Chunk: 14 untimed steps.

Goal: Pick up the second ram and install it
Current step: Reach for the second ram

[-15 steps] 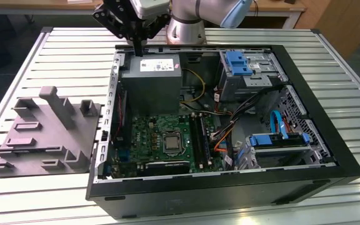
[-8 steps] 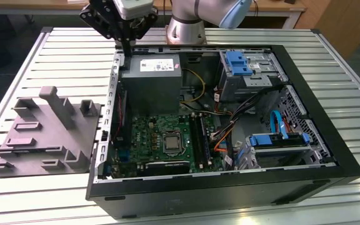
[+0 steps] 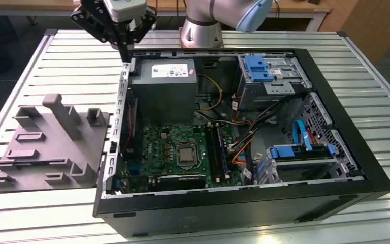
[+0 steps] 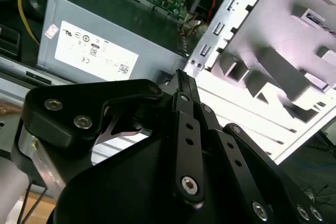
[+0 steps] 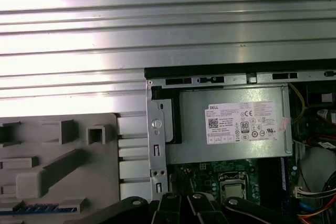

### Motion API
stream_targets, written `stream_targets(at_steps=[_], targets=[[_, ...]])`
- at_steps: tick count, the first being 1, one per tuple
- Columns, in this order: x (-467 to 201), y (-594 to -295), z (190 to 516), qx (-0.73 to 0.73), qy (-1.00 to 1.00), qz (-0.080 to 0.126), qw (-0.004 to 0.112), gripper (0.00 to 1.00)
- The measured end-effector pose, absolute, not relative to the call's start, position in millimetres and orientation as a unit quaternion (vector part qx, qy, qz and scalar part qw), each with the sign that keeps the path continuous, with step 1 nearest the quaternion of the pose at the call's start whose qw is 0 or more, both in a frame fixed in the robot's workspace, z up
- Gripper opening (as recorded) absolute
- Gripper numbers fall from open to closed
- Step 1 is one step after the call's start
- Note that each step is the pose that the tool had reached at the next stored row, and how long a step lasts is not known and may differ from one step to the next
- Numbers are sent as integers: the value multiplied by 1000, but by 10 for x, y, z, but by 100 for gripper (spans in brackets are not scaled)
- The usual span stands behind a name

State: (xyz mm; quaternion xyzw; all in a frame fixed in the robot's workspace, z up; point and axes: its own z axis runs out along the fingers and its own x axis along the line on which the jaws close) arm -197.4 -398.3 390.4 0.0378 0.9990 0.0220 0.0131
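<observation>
Table [image 3: 46, 61] of metal slats carries an open case [image 3: 249, 206] and, just beside it at the exterior view's left, a grey fixture [image 3: 39, 163]. Inside the case, the power supply [image 3: 164, 89] sits in a far corner, with the motherboard [image 3: 161, 147] nearer the camera. Above the case wall by the power supply hangs the gripper [image 3: 124, 55], its fingers [image 4: 184, 103] drawn narrow, tips together, gripping nothing. In the first wrist view the ram [image 5: 34, 209], a thin dark-blue strip, stands on its long edge in the fixture, well apart from the gripper.
</observation>
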Motion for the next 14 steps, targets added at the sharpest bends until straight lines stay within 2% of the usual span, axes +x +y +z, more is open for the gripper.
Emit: stream_targets(at_steps=[14], targets=[[-2402, -3972, 3891, 38, 999, 22, 13, 10]])
